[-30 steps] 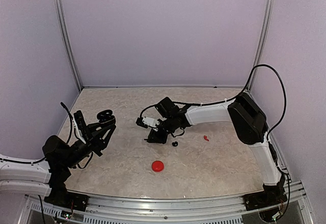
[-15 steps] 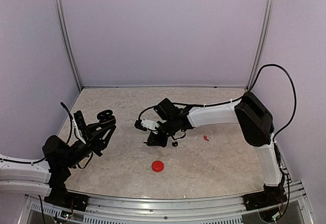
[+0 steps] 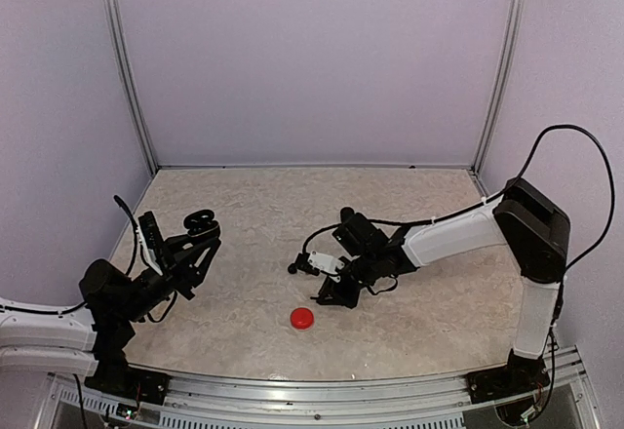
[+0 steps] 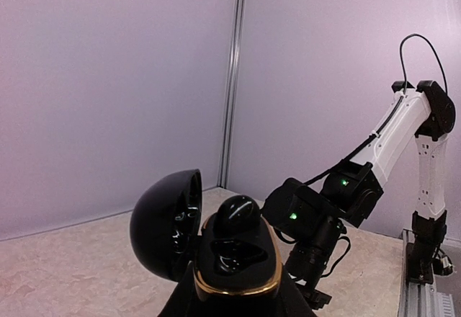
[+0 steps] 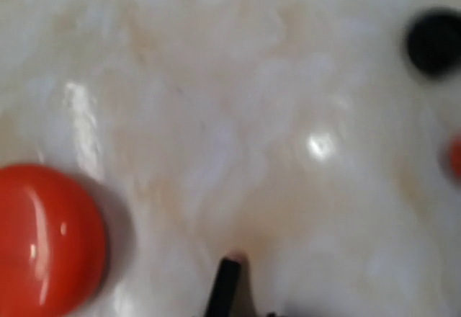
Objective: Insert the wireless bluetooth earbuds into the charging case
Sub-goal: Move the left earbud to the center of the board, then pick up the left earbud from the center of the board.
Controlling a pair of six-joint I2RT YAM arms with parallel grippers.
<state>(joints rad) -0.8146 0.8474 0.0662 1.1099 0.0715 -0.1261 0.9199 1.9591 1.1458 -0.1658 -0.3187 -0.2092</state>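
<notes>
The black charging case [image 4: 234, 256] with a gold rim is held up off the table, and my left gripper [image 4: 232, 299] is shut on its base. Its lid [image 4: 164, 223] hangs open to the left. One black earbud [image 4: 238, 212] sits in the far slot; the near slot is bare. From above the case [image 3: 202, 220] is at the left. My right gripper [image 3: 334, 292] hovers low over the table, just right of a closed red case [image 3: 302, 319]. Its wrist view is blurred, showing a dark blob [image 5: 434, 41] at upper right and a thin black tip [image 5: 227, 282]; its jaws are not readable.
The closed red case [image 5: 43, 241] lies on the marble-patterned table [image 3: 409, 322]. A red speck [image 5: 456, 157] touches the right wrist view's right edge. The right arm [image 4: 324, 212] shows behind the black case. Metal posts [image 3: 127, 68] and lilac walls bound the table.
My right arm has swung right and toward the near edge, from the table's middle to beside the red case. It now covers the red speck in the top view. The left arm has not moved.
</notes>
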